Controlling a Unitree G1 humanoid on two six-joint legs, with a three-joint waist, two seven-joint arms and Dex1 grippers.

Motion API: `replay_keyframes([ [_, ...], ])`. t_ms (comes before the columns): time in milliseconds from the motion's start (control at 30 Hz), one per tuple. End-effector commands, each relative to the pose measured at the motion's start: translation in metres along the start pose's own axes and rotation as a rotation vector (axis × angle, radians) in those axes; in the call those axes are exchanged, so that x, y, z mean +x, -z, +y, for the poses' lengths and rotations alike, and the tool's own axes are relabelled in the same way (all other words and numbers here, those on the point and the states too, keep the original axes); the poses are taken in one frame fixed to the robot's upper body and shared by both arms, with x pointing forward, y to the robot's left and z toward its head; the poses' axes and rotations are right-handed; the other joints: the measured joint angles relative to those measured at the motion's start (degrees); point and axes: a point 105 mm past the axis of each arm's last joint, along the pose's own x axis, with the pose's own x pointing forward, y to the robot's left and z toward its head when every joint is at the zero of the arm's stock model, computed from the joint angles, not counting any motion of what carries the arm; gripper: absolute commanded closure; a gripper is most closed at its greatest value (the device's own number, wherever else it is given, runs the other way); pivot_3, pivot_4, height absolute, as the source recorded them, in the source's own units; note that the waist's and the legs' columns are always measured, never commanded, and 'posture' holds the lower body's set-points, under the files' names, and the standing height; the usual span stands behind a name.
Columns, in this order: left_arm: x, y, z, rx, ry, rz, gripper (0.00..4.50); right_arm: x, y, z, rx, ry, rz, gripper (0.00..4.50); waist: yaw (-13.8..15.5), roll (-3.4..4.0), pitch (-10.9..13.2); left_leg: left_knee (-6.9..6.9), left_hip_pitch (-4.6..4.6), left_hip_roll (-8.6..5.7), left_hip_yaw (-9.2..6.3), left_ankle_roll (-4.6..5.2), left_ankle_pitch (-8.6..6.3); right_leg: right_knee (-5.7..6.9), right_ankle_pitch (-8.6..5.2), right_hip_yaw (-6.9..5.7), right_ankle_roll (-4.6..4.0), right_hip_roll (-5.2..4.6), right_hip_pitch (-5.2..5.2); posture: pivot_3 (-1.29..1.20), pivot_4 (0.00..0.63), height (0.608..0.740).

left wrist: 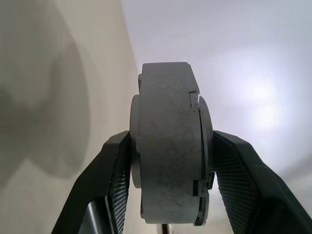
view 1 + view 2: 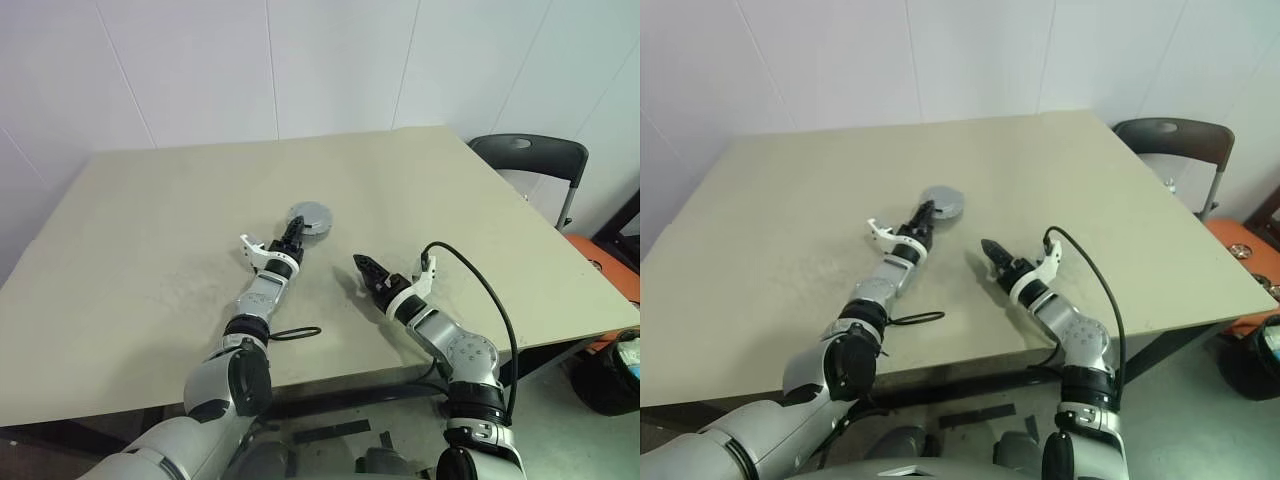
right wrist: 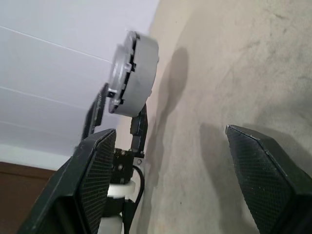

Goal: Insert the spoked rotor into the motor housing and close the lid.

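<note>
Beige and bare, the surface [image 2: 150, 230] stretches out under both our arms. On our left side, the left claw [image 2: 293, 232] reaches forward and is clamped on the motor housing [image 2: 311, 218], its two black fingers [image 1: 109, 190] pressed against the flat faces of the silver-grey cylinder. In the left wrist view we see the housing edge-on between those fingers, with the lid [image 1: 204, 161] lying shut against the body on one side, a thin seam running between them. The right wrist view shows the housing lifted off the surface, held level in the left claw with its shadow falling beside it. To the right, well apart from the housing, our right claw [image 2: 362, 266] hovers low over the surface, pointing forward and toward the left, its fingers [image 3: 265, 180] spread wide with nothing between them. Farther right, past the surface's edge, stands a dark chair [image 2: 530, 155].
</note>
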Motion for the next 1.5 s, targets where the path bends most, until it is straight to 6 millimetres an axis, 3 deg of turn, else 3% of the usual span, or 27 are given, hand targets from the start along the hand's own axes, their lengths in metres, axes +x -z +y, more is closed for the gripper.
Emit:
replay_keyframes([
  [33,0.005,-0.043,-0.010,0.022,-0.013,-0.206,2.30,0.004,-0.005,0.010,-0.027,-0.036,-0.004,0.73,-0.2,-0.01,0.0,0.00,0.00,0.00,0.00,0.00,0.00,0.01,0.00,0.00,0.00,0.01,-0.01,0.00,0.000,0.740],
  [267,-0.020,-0.124,0.008,0.200,-0.208,-0.500,2.30,0.007,0.000,0.010,-0.029,-0.039,0.015,0.73,-1.7,-0.11,0.1,0.00,0.03,0.19,0.01,-0.02,0.02,0.15,0.00,0.12,0.01,0.28,-0.12,0.00,0.000,0.740],
  [433,-0.038,-0.171,-0.001,0.314,-0.227,-0.645,2.30,0.008,0.008,0.011,-0.034,-0.059,0.056,0.73,-1.5,-0.32,0.1,0.04,0.02,0.17,0.01,-0.04,0.03,0.25,0.01,0.15,0.01,0.37,-0.17,0.00,0.000,0.740],
  [533,-0.044,-0.187,-0.004,0.337,-0.232,-0.686,2.30,0.009,0.013,0.010,-0.042,-0.052,0.076,0.73,-1.0,-0.38,0.1,0.09,0.01,0.10,0.00,-0.04,0.03,0.25,0.01,0.13,0.01,0.32,-0.24,0.00,0.000,0.740],
  [767,-0.053,-0.195,0.002,0.378,-0.277,-0.710,2.30,0.009,0.015,0.006,-0.050,-0.041,0.088,0.73,0.0,-0.47,0.1,0.13,0.01,0.07,-0.01,-0.05,0.04,0.29,0.03,0.13,-0.02,0.30,-0.37,0.00,0.000,0.740],
  [1133,-0.055,-0.180,0.021,0.411,-0.351,-0.647,2.30,0.010,0.023,0.002,-0.110,-0.014,0.123,0.73,0.0,-0.54,0.0,0.17,0.02,0.08,-0.01,-0.10,0.07,0.45,0.03,0.13,-0.02,0.32,-0.40,0.00,0.000,0.740],
  [1433,-0.064,-0.179,0.039,0.399,-0.462,-0.651,2.30,0.006,0.027,-0.006,-0.167,0.031,0.144,0.73,-0.1,-0.62,-0.2,0.21,0.25,0.08,0.00,-0.12,0.08,0.66,0.03,0.14,-0.02,0.34,-0.30,0.00,0.000,0.740],
  [1467,-0.064,-0.179,0.039,0.391,-0.460,-0.653,1.58,0.006,0.027,-0.007,-0.173,0.035,0.145,0.73,-0.1,-0.63,-0.2,0.21,0.26,0.08,0.00,-0.13,0.08,0.69,0.03,0.14,-0.02,0.34,-0.30,0.00,0.000,0.740],
  [1500,-0.065,-0.179,0.039,0.381,-0.455,-0.659,1.33,0.005,0.027,-0.007,-0.174,0.037,0.144,0.73,0.0,-0.64,-0.2,0.23,0.27,0.08,0.00,-0.13,0.08,0.73,0.03,0.14,-0.02,0.34,-0.30,0.00,0.000,0.740],
])
